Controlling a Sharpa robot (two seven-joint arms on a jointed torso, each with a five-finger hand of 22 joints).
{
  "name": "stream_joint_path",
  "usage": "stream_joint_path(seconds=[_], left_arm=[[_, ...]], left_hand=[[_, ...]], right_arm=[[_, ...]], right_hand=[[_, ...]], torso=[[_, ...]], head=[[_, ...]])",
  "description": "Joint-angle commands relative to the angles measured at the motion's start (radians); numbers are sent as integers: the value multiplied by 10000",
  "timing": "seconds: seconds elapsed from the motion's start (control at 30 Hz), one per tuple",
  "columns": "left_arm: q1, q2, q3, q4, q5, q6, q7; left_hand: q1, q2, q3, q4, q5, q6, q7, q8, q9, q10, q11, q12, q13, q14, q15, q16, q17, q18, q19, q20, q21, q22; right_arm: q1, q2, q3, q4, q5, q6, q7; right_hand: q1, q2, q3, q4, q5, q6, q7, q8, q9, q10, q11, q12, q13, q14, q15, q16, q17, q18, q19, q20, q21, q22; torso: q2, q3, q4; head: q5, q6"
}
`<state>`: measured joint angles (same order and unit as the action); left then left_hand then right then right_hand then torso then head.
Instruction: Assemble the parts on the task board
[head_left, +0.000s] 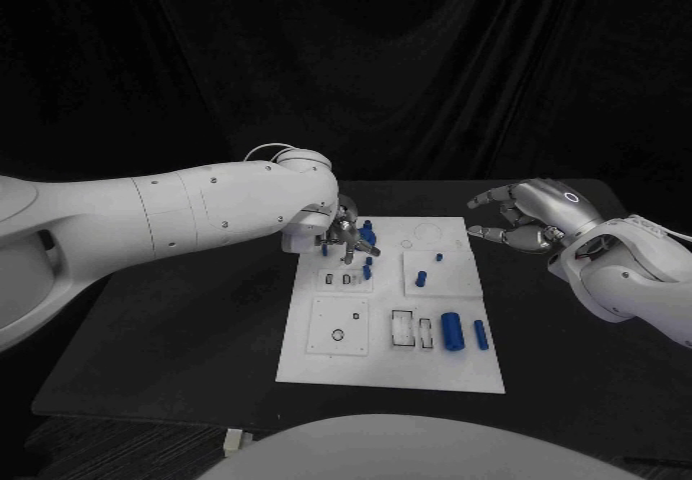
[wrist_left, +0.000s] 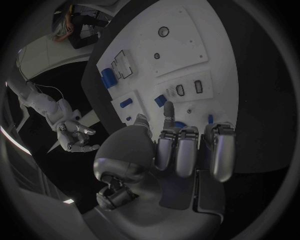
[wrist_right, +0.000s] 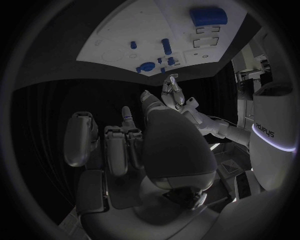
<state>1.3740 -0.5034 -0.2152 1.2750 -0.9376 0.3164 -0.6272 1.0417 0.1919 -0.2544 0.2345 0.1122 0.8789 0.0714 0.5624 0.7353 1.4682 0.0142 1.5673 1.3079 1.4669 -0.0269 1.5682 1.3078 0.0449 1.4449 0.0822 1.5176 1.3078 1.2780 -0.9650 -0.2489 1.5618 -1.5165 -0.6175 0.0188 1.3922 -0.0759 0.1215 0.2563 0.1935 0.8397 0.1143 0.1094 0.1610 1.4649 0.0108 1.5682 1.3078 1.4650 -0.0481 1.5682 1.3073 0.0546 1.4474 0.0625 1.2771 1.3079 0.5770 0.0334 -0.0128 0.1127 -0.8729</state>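
Observation:
The white task board (head_left: 320, 350) lies in the middle of the black table. Blue parts lie on it: a thick cylinder (head_left: 451, 330) beside a thin one (head_left: 480, 335) at the near right, and small pieces (head_left: 421, 278) around the middle. My left hand (head_left: 340, 236) hangs over the board's far left corner, right next to an upright blue part (head_left: 366, 234). That part (wrist_left: 179, 124) peeks out just beyond the left hand's (wrist_left: 181, 150) curled fingers; whether they touch it is hidden. My right hand (head_left: 522, 218) hovers off the board's far right corner, fingers apart, holding nothing.
Bare black table (head_left: 173, 330) surrounds the board on every side. The board has rectangular slots (head_left: 404, 332) and a round hole (head_left: 338, 335) on its near half. My left forearm (head_left: 188, 220) reaches in above the table's far left.

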Motion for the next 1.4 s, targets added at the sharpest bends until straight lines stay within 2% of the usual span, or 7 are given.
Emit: stream_joint_path(seconds=[0.03,0.17,0.5,0.67,1.0,1.23,1.4], left_arm=[[-104,71,9,-70,-9,-315,303],[-197,150,9,-172,-9,-296,442],[-369,217,9,-306,-9,-533,588],[-459,228,9,-395,-9,-595,590],[-615,335,9,-556,-9,-616,641],[-697,401,9,-660,-9,-632,642],[-738,428,9,-667,-9,-609,656]], left_hand=[[50,43,76,-16,-26,18,-28,-37,55,1026,-77,35,2629,1039,-73,26,2630,-121,61,-18,45,1484],[109,99,199,-88,58,-41,-36,-79,261,1026,-88,35,2629,1039,-90,26,2630,-87,-60,-41,-20,1365],[229,129,399,-254,204,-260,8,-309,519,1026,-60,35,2629,1039,-75,26,2630,-83,-79,-40,-54,1351],[304,134,485,-341,224,-305,22,-400,600,1026,-46,35,2629,1039,-63,26,2630,-79,-91,-31,-67,1341],[429,198,675,-479,403,-326,33,-540,752,1026,-31,35,2629,1039,-46,26,2630,-66,-138,-14,-102,1304],[598,174,911,-698,760,-249,10,-692,970,1026,-48,35,2629,1039,-53,26,2630,-93,-27,-12,-64,1417],[685,153,996,-793,742,-219,-3,-747,1040,1026,-57,35,2629,1039,-61,26,2630,-94,-15,-18,-64,1430]], right_arm=[[-32,6,8,-12,-63,-220,40],[-36,14,9,-16,-63,-209,40],[-42,110,9,-112,-63,-94,35],[-63,114,9,-157,-63,-66,29],[-73,143,9,-190,-63,-72,49],[-74,146,9,-198,-63,-79,73],[-77,158,9,-217,-63,-80,83]], right_hand=[[52,58,2,-41,39,71,-14,7,-9,1059,45,26,2630,1058,-4,26,2635,67,81,-16,35,1822],[52,58,2,-41,39,71,-14,7,-9,1059,45,26,2630,1058,-4,26,2635,67,81,-16,35,1822],[44,61,-2,-40,41,91,-11,11,-9,1059,47,26,2630,1058,-3,26,2635,70,77,-15,24,1818],[42,63,-3,-42,43,100,-10,12,-10,1059,49,26,2630,1058,-2,26,2635,71,75,-15,17,1816],[34,64,-8,-41,44,113,-9,12,-12,1059,51,26,2630,1058,0,26,2635,79,61,-13,-21,1806],[31,65,-10,-42,45,117,-10,11,-14,1059,51,26,2630,1058,1,26,2635,95,30,-13,-98,1784],[31,65,-10,-42,45,117,-10,11,-14,1059,51,26,2630,1058,1,26,2635,95,30,-13,-98,1784]], torso=[[-10,11,-22],[-2,3,12],[-6,23,-41],[-4,34,-5],[-10,32,-16],[-12,38,-29],[-20,45,-19]], head=[[-10,3],[-84,3],[-56,3],[-70,3],[-154,3],[-185,3],[-223,3]])
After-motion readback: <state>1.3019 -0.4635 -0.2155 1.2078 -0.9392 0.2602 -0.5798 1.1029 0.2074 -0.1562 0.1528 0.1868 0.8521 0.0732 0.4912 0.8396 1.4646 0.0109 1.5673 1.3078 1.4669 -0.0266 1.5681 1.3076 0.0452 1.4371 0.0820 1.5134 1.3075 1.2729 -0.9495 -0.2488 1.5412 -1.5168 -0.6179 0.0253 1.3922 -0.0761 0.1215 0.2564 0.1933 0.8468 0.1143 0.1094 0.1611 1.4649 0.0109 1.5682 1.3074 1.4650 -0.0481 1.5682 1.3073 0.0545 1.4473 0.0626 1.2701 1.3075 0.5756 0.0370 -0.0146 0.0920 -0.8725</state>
